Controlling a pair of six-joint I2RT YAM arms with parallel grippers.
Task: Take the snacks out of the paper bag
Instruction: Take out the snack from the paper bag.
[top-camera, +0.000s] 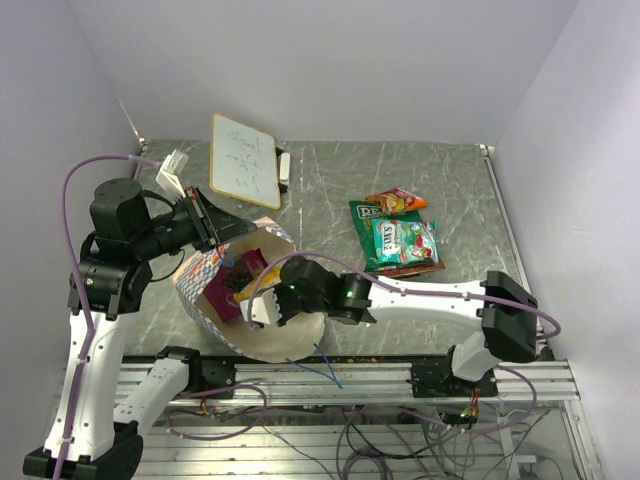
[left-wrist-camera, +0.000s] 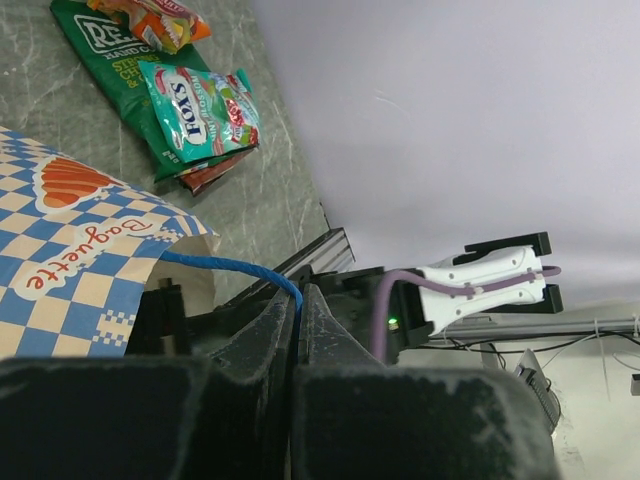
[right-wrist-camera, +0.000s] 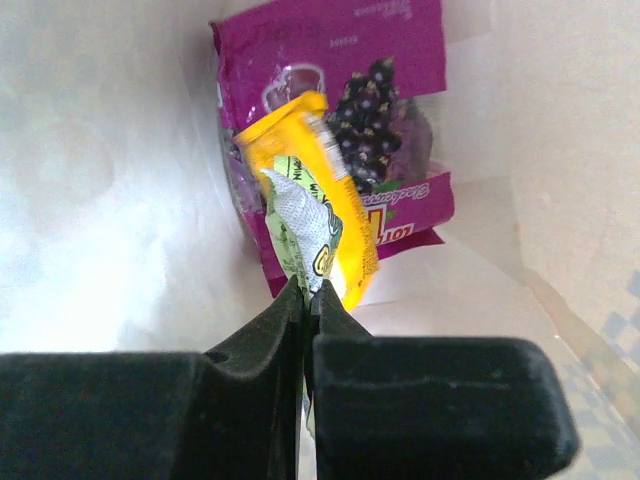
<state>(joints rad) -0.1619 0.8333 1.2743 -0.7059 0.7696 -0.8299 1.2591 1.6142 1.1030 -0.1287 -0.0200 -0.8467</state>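
Black fingers of the right claw fill the bottom of the right wrist view, clenched on a white-and-green packet in front of a yellow one deep inside the paper bag. Behind it, toward the top of that frame, a magenta-purple packet rests against the bag's cream wall. The left claw is pinched shut on the bag's blue cord handle, left of centre in the overhead view. Right of centre there, 4 snacks overlap on the tabletop: a green packet, a teal packet lying on it, an orange-red packet, and a brown-red packet under the teal one. A white board sits toward the upper left.
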